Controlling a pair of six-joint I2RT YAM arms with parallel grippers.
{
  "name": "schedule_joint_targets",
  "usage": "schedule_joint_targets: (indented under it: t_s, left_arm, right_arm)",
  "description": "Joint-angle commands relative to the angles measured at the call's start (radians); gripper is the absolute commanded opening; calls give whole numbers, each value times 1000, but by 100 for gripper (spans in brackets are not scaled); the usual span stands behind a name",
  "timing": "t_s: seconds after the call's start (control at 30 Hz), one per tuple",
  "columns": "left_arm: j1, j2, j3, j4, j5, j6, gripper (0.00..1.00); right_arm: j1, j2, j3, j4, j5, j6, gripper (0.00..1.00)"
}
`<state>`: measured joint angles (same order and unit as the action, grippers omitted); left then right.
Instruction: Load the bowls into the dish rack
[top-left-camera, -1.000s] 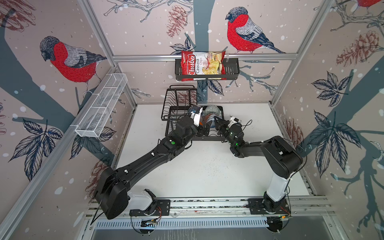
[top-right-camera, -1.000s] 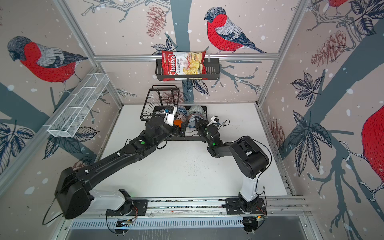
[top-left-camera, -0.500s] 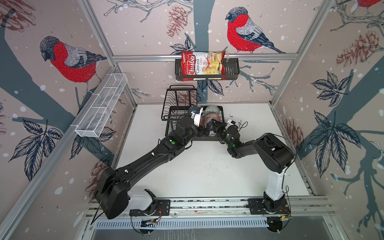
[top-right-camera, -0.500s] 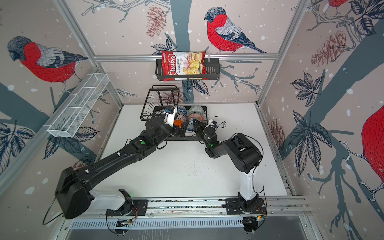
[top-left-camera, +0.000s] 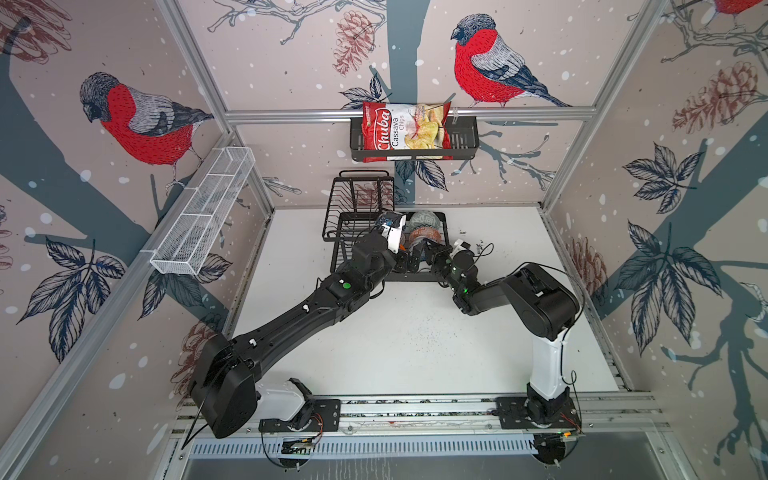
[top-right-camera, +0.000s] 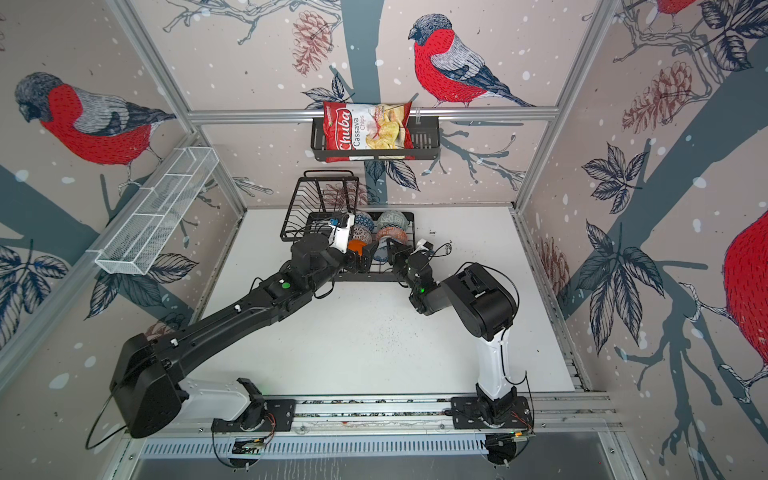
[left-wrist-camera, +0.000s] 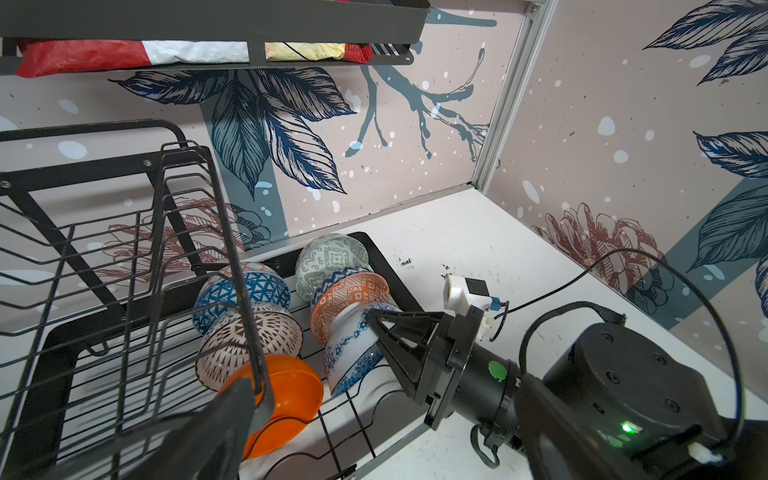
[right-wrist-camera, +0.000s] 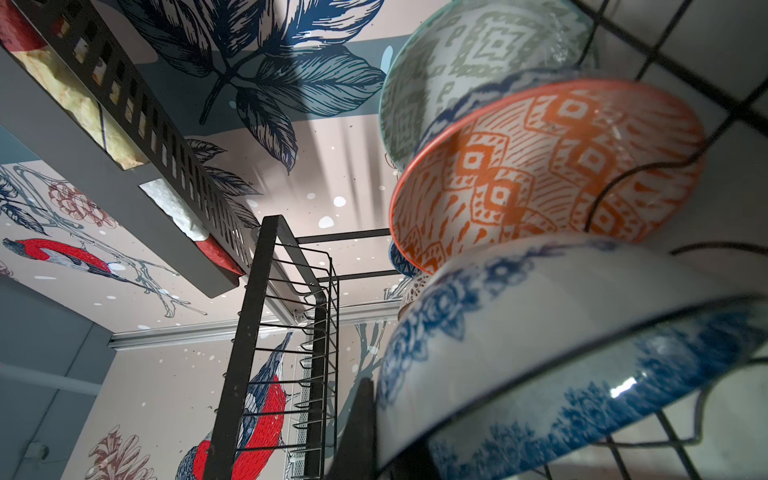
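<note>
Now, the dish rack (top-left-camera: 361, 195) is seen at the back of the worktop (top-left-camera: 415, 332), and all six bowls are stood on edge in its base tray (left-wrist-camera: 58, 340), set in two rows of three. In the row nearer the raised upper shelf (left-wrist-camera: 83, 174), the dark blue geometric bowl (left-wrist-camera: 245, 291) is placed rearmost, the black-white radial bowl (left-wrist-camera: 253, 336) is leaned against it, and the plain orange bowl (left-wrist-camera: 291, 395) is found at the front. In the other row, the grey-green patterned bowl (left-wrist-camera: 330, 259) is set at the back, the orange-white patterned bowl (left-wrist-camera: 349, 297) in the middle and the blue-white floral bowl (left-wrist-camera: 353, 357) at the front.

And the right claw (left-wrist-camera: 370, 318) is set right against that floral bowl. Its jaws are pinched together with the bowl's rim caught between them. In the right wrist view one dark finger (right-wrist-camera: 359, 415) is pressed to the bowl's outside.

The left claw (top-right-camera: 360, 258) is held wide open with nothing gripped. The orange bowl is found just beside one finger (left-wrist-camera: 224, 419), and whether the two are touching cannot be told. A corner wire of the upper shelf is crossed in front of both.
</note>
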<state>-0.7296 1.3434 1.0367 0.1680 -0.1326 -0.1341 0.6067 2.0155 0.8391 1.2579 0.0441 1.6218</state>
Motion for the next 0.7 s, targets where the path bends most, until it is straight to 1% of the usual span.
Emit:
schedule_joint_targets:
  t_s: [0.0,0.3,0.67]
  left_arm:
    - [0,0,4,0,2,-8,98]
    - [1,2,4,1,6,-10,98]
    - [0,-1,4,2,3,-10,98]
  right_arm:
    - [-2,11,2,70,-3,0,0]
    - [2,-8,-52,45,22,42,0]
    - [11,-27,-56,-27,27,87,0]
